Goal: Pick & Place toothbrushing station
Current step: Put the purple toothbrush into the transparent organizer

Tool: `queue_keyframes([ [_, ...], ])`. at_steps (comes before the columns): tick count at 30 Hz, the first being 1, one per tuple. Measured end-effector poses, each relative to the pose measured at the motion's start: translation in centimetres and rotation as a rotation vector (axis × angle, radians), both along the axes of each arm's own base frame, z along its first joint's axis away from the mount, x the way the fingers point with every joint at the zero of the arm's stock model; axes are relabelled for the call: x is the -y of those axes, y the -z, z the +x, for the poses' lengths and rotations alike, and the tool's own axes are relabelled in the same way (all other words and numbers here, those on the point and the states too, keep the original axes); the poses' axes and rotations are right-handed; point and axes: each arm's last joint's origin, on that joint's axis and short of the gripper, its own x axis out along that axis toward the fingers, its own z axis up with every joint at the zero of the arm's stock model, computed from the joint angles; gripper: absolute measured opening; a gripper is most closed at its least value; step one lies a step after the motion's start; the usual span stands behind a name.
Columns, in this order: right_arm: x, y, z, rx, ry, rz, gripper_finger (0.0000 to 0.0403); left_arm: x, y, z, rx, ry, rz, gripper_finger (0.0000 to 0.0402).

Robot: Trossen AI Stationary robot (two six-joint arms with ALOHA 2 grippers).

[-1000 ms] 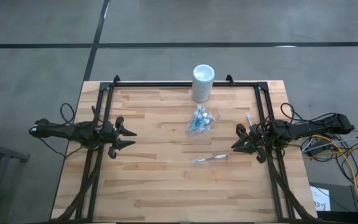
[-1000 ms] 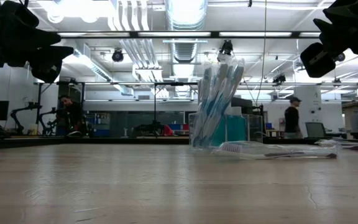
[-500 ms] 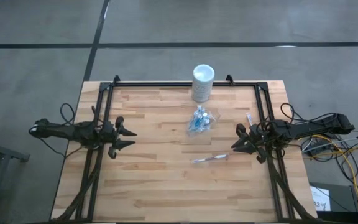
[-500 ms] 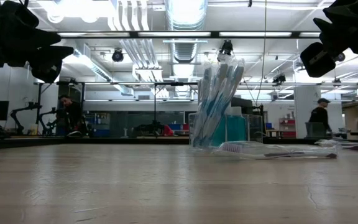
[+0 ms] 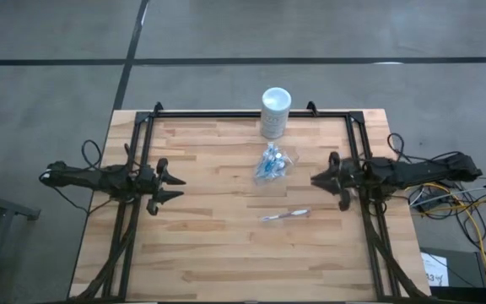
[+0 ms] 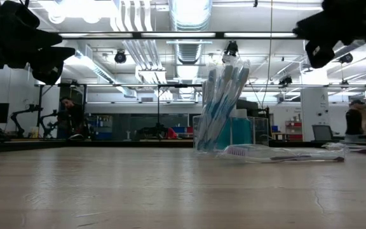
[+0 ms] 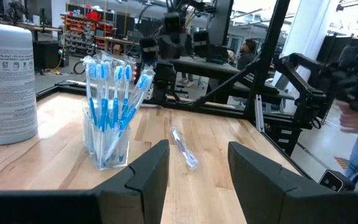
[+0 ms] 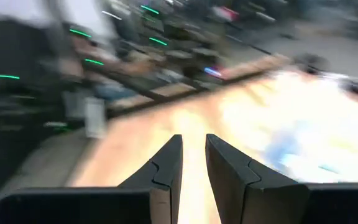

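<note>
The clear cup [image 5: 272, 163] stands upright mid-table, filled with blue-and-white toothbrushes [image 7: 107, 93]; it also shows in the low view [image 6: 218, 117]. One wrapped toothbrush [image 5: 283, 215] lies flat on the wood nearer the front edge [image 7: 183, 147]. My left gripper [image 5: 180, 187] hovers open at the table's left, pointing level toward the cup [image 7: 197, 155]. My right gripper [image 5: 313, 179] hovers at the table's right, above the wood and right of the cup. Its fingers stand a narrow gap apart with nothing between them [image 8: 193, 146].
A tall white cylinder [image 5: 275, 112] stands at the far edge behind the cup. Black frame rails [image 5: 251, 113] run along the far edge and both sides. Bare wood lies toward the front edge. People stand in the room beyond [image 6: 65, 117].
My right gripper has risen a little and swung toward the table's far edge, its wrist turning as it went; it now points more squarely toward the table's left. The cup and the loose toothbrush have stayed in place.
</note>
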Motion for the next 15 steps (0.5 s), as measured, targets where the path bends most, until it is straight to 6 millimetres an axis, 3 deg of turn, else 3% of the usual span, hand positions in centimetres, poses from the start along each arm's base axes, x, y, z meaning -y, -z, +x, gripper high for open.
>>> queue_keyframes([
  [7, 1.2, -5.4, 0.1, -0.276, 0.436, 0.000, 0.0068, 0.0, 0.0, 0.0, 0.000, 0.000, 0.000, 0.0170],
  [15, 1.8, -6.8, 0.5, -0.630, 0.862, 0.289, 0.0068, 0.0, 0.0, 0.0, 0.000, 0.000, 0.000, 0.0170],
])
